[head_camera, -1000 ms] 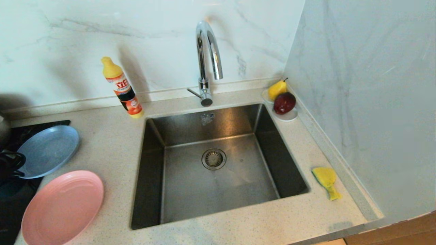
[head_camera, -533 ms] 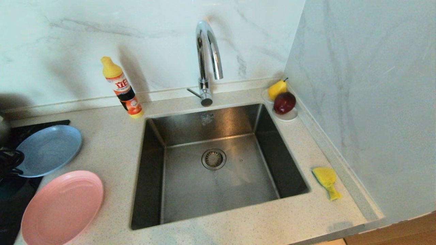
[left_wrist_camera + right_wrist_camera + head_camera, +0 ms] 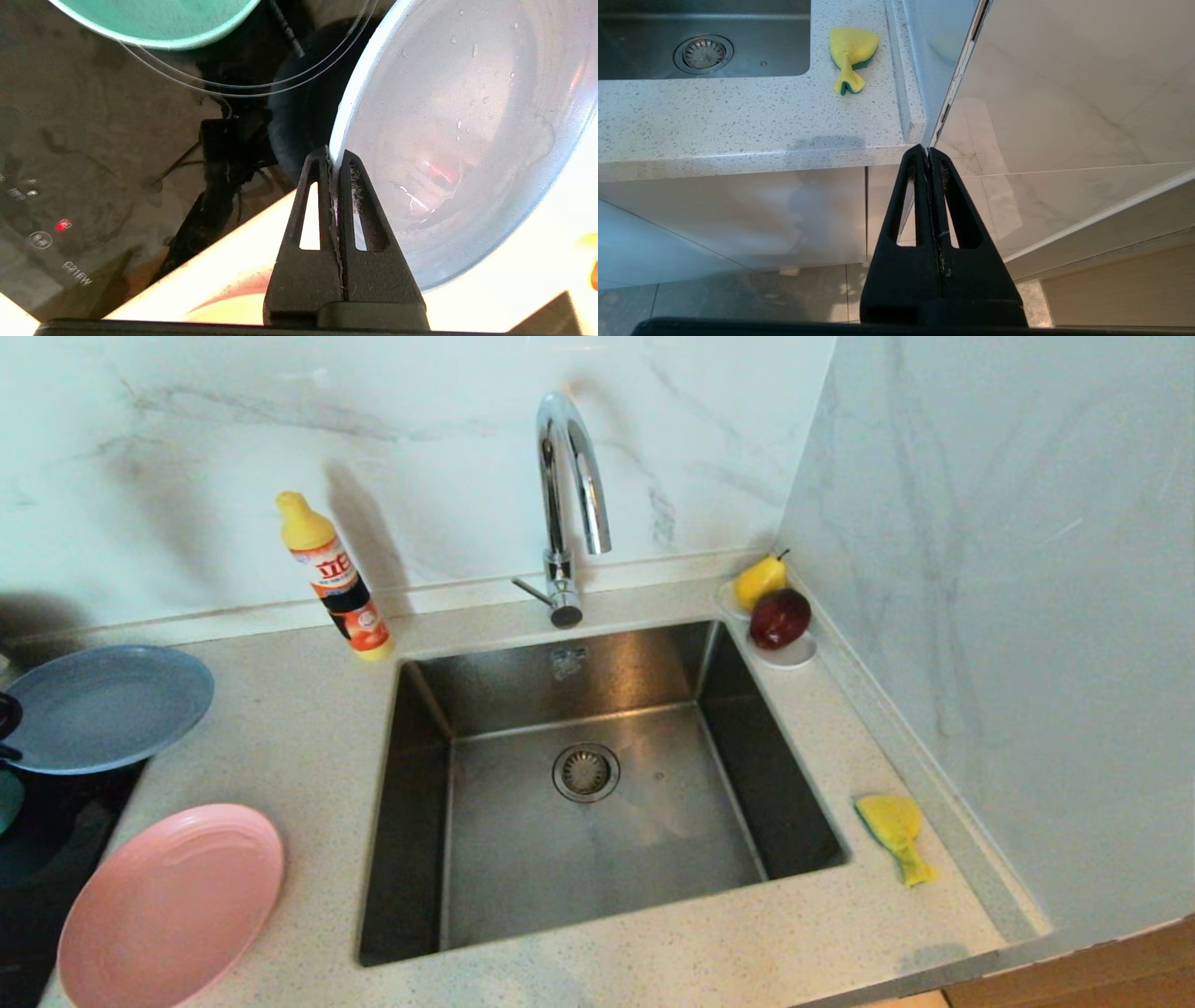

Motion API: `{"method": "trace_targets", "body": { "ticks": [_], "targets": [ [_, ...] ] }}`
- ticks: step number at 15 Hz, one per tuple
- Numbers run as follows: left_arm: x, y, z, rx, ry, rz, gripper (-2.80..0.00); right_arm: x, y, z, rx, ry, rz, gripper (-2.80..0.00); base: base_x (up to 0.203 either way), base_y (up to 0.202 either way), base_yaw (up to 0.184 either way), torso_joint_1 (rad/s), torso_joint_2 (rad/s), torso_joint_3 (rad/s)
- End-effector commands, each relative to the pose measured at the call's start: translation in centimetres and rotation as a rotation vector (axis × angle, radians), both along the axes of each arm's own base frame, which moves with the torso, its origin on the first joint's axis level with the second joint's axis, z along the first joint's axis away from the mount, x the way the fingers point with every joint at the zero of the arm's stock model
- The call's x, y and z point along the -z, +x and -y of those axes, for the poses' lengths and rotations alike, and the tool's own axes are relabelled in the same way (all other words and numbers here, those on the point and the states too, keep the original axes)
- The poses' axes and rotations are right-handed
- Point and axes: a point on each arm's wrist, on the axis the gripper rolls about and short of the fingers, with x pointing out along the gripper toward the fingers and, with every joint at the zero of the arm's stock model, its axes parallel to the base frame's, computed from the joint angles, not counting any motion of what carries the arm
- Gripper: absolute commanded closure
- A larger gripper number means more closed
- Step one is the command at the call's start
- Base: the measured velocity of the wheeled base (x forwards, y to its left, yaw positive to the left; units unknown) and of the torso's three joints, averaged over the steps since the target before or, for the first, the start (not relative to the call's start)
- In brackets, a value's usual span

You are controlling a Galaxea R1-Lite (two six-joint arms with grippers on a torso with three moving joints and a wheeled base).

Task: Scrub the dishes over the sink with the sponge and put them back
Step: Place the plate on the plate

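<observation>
My left gripper point(image 3: 332, 156) is shut on the rim of the grey-blue plate point(image 3: 467, 130), which hangs lifted above the black stovetop point(image 3: 56, 831) at the far left point(image 3: 103, 705). The pink plate point(image 3: 173, 905) lies on the counter at the front left. A teal bowl point(image 3: 159, 21) shows beyond the held plate in the left wrist view. The steel sink point(image 3: 597, 784) sits in the middle with its round drain point(image 3: 586, 772). The yellow sponge point(image 3: 894, 829) lies on the counter right of the sink, also in the right wrist view point(image 3: 852, 51). My right gripper point(image 3: 928, 154) hangs shut and empty beyond the counter's front edge.
A chrome tap point(image 3: 568, 504) arches over the sink's back edge. A yellow-capped detergent bottle point(image 3: 334, 577) stands behind the sink's left corner. A white saucer point(image 3: 789, 655) with a pear and a red apple sits at the back right corner. A marble wall point(image 3: 1008, 616) closes the right side.
The grey-blue plate has risen off the stovetop and shifted up and left in the head view, held in my left gripper. The right arm has not moved.
</observation>
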Motion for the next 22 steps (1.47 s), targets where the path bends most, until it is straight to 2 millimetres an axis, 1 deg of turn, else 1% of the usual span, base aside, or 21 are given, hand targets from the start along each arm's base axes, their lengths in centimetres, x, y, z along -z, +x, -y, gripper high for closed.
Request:
{"method": "trace_targets", "body": {
  "ticks": [1, 3, 5, 9, 12, 17, 20, 22],
  "targets": [
    [-1.3, -0.5, 0.5, -0.001, 0.019, 0.027, 0.00, 0.0, 0.0, 0.0, 0.000, -0.001, 0.000, 0.00, 0.000, 0.000, 0.000, 0.000, 0.00, 0.000],
    [-1.6, -1.2, 1.2, 0.032, -0.026, 0.022, 0.00, 0.0, 0.0, 0.0, 0.000, -0.001, 0.000, 0.00, 0.000, 0.000, 0.000, 0.000, 0.00, 0.000],
    [-1.9, -2.3, 2.4, 0.083, -0.097, -0.009, 0.00, 0.0, 0.0, 0.0, 0.000, -0.001, 0.000, 0.00, 0.000, 0.000, 0.000, 0.000, 0.00, 0.000],
    [-1.9, -4.4, 4.6, 0.200, -0.120, -0.023, 0.00, 0.0, 0.0, 0.0, 0.000, -0.001, 0.000, 0.00, 0.000, 0.000, 0.000, 0.000, 0.00, 0.000],
    [-1.0, -5.6, 5.7, 0.263, -0.106, -0.063, 0.00, 0.0, 0.0, 0.0, 0.000, -0.001, 0.000, 0.00, 0.000, 0.000, 0.000, 0.000, 0.00, 0.000],
    [2.1, -7.9, 7.1, 0.319, -0.133, -0.164, 0.00, 0.0, 0.0, 0.0, -0.002, -0.001, 0.000, 0.00, 0.000, 0.000, 0.000, 0.000, 0.00, 0.000],
    [3.2, -9.2, 8.2, 0.329, -0.155, -0.194, 0.00, 0.0, 0.0, 0.0, 0.000, -0.001, 0.000, 0.00, 0.000, 0.000, 0.000, 0.000, 0.00, 0.000],
    [3.3, -9.5, 8.5, 0.332, -0.156, -0.199, 0.00, 0.0, 0.0, 0.0, 0.000, -0.001, -0.001, 0.00, 0.000, 0.000, 0.000, 0.000, 0.00, 0.000]
  ]
}}
